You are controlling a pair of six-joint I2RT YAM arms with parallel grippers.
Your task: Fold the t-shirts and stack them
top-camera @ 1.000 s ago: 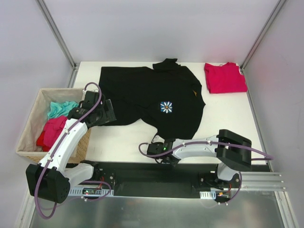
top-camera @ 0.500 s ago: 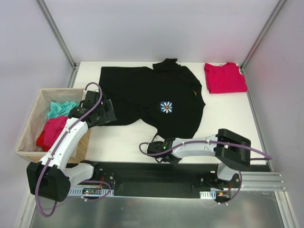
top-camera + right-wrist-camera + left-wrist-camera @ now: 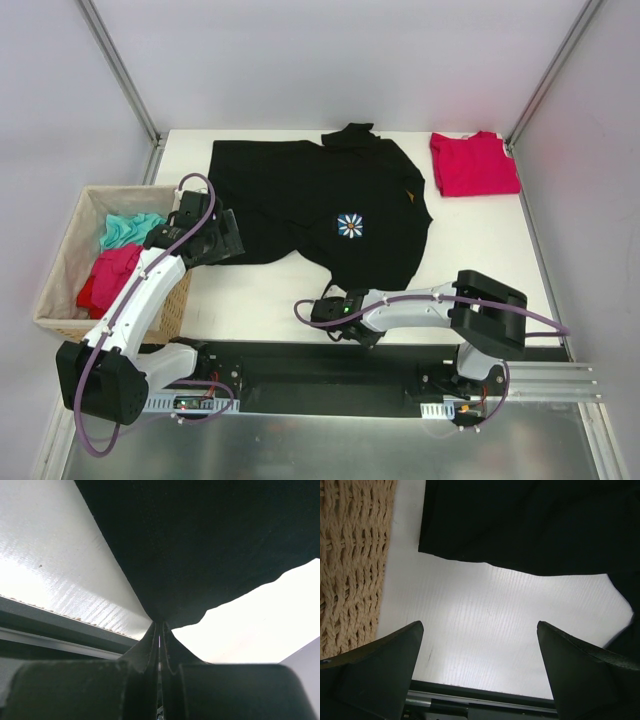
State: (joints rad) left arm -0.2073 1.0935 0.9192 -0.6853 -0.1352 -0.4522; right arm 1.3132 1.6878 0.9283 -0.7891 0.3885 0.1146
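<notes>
**Right pincer clamps the black hem, left one waits wide**

We see the black t-shirt (image 3: pixel 320 205) spread flat across the middle of the table (image 3: pixel 480 250). Its far edge lies close to the table's far edge, and its long axis seems to slant from far left to near right. The pale emblem (image 3: pixel 350 225) faces up. The red t-shirt (image 3: pixel 474 163) sits folded in the far right corner, well apart.

Open room: a bare band right of the black shirt, and a bare strip along the near edge.

From above, the right gripper (image 3: pixel 325 306) sits at the shirt's nearest corner. Only its wrist view shows the jaws pressed together with black cloth pinched between them. The left gripper (image 3: pixel 479 625) stands wide apart over bare table, just short of the hem, with the woven basket (image 3: pixel 350 565) at its left.
</notes>
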